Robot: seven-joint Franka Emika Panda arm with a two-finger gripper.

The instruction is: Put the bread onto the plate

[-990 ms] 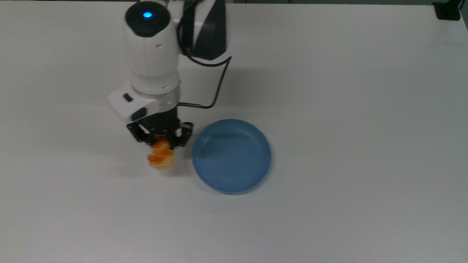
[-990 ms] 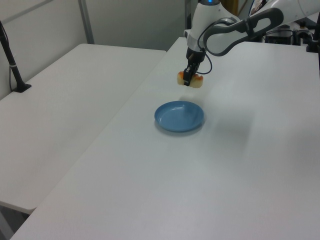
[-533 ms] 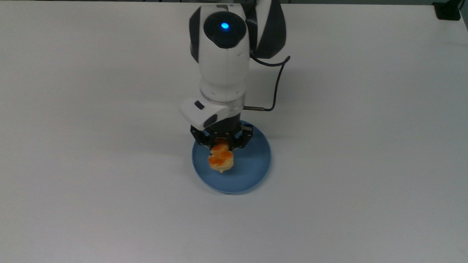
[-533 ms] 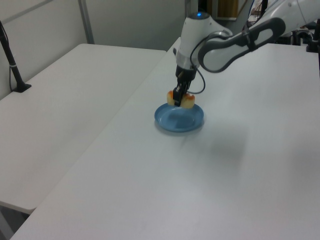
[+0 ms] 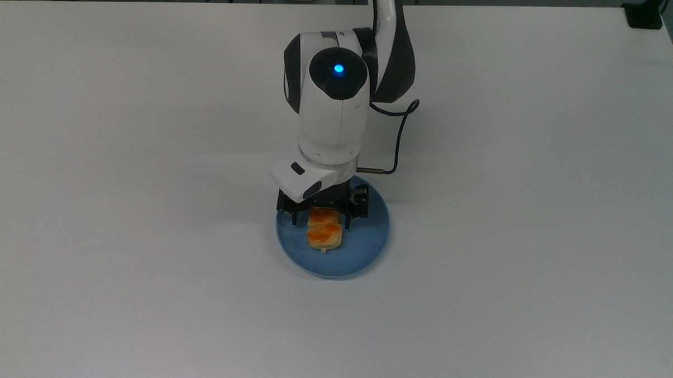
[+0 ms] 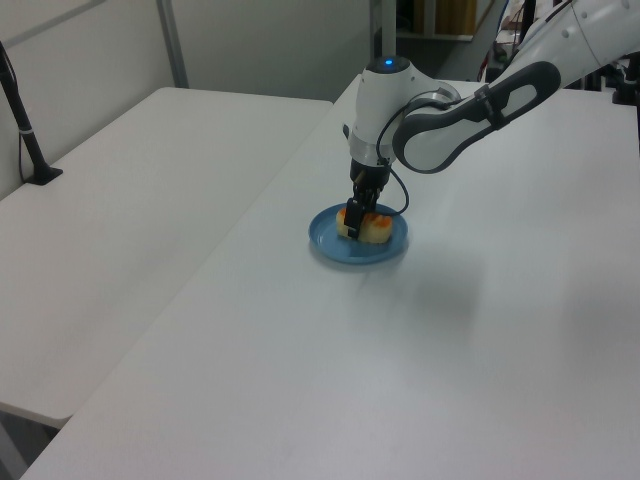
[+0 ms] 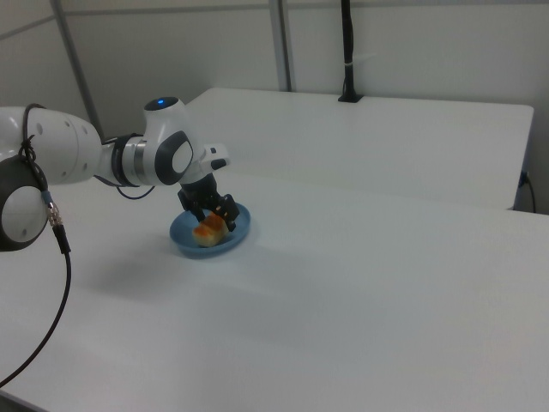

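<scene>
The gripper (image 5: 322,215) had let go of the bread (image 5: 324,231) inside the blue plate (image 5: 368,240) on the white worktop (image 5: 537,218), so the putting-down step looked nearly done, and next it needed to lift away.

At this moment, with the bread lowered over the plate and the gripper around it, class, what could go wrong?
1. The gripper straddles the far end of the bread, so the loaf might lift or tip when the arm rises, if the fingers are not fully clear.
2. The plate is shallow and sits loose on the table; a sideways pull could probably slide it.
3. The bread lies toward the top view's left of the plate's centre, so a nudge might roll it over the low rim.
</scene>
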